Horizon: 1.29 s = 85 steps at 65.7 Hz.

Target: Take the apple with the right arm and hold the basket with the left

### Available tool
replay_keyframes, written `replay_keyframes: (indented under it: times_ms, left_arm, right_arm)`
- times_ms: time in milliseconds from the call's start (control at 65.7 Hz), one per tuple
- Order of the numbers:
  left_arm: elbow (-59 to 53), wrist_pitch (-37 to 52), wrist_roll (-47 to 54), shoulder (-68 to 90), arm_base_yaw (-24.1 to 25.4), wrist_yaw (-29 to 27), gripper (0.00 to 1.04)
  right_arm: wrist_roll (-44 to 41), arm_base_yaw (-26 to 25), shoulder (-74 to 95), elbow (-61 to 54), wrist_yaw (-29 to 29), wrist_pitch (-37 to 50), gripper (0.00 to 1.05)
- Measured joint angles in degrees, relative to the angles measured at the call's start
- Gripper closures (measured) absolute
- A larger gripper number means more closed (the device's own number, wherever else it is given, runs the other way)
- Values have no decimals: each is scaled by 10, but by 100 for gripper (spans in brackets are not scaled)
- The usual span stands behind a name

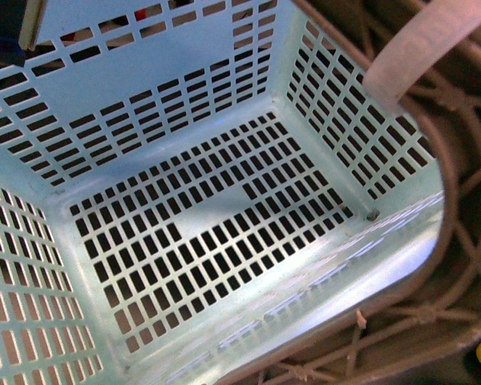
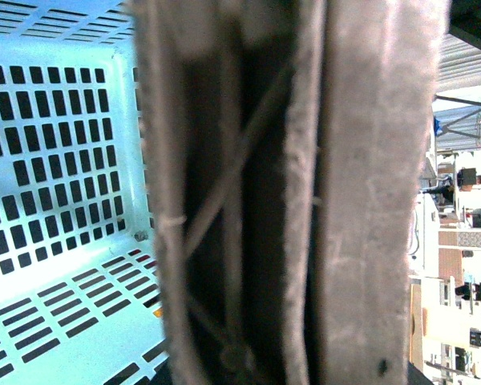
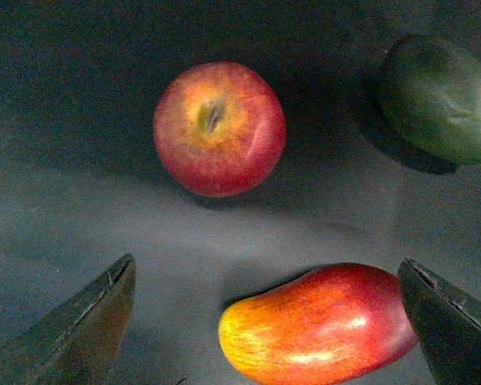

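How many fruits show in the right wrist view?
3: the apple beyond the right gripper, a red-yellow fruit between its open jaws, a dark green fruit partly cropped. Others may be hidden.

Dark tabletop (image 3: 64, 200) carries apple (image 3: 219, 128), red-yellow fruit (image 3: 321, 325), green fruit (image 3: 441, 96).

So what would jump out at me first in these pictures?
The pale mint basket fills the front view, its brown-grey handle and white tie at the right. In the right wrist view a red apple sits on a dark surface, beyond the open fingers; a red-yellow oblong fruit shows between them and a dark green fruit lies apart.
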Motion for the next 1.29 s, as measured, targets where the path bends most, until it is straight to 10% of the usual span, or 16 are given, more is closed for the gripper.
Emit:
replay_keyframes:
  times_ms: [1293]
  left_arm:
    - [0, 0, 0, 0, 0, 1, 90]
  right_arm:
    - [19, 115, 222, 250, 89, -110, 9]
